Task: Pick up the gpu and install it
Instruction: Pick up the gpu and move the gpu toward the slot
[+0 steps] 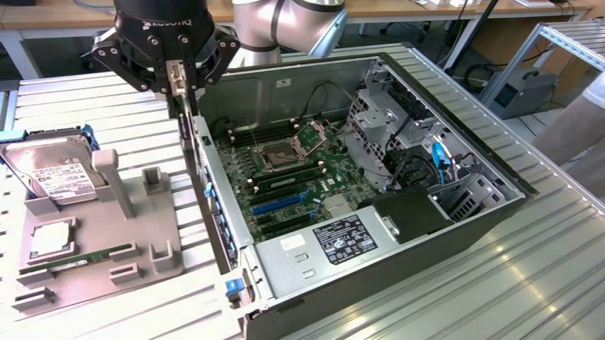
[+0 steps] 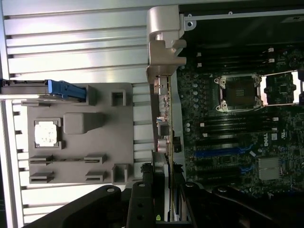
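Claw (image 2: 161, 166) closest to the lens, black fingers (image 2: 142, 199) drawn in about halfway and clamped on the gpu (image 2: 163, 102). Card runs straight out from between the jaws and is seen edge-on. It shows as a thin green board edge, with a silver end bracket and bent tab at the end away from the grip.

Gpu hangs over the side wall of the open computer case (image 1: 283, 74), between the motherboard (image 1: 283, 177) and a grey holder tray (image 1: 104, 234). Cannot tell whether its lower edge touches that wall.

On the exterior view's left, the tray carries a hard drive (image 1: 52, 170), a square chip (image 1: 52, 241) and a memory stick (image 1: 81, 258). Case and tray sit on a slatted metal table (image 1: 529, 283).
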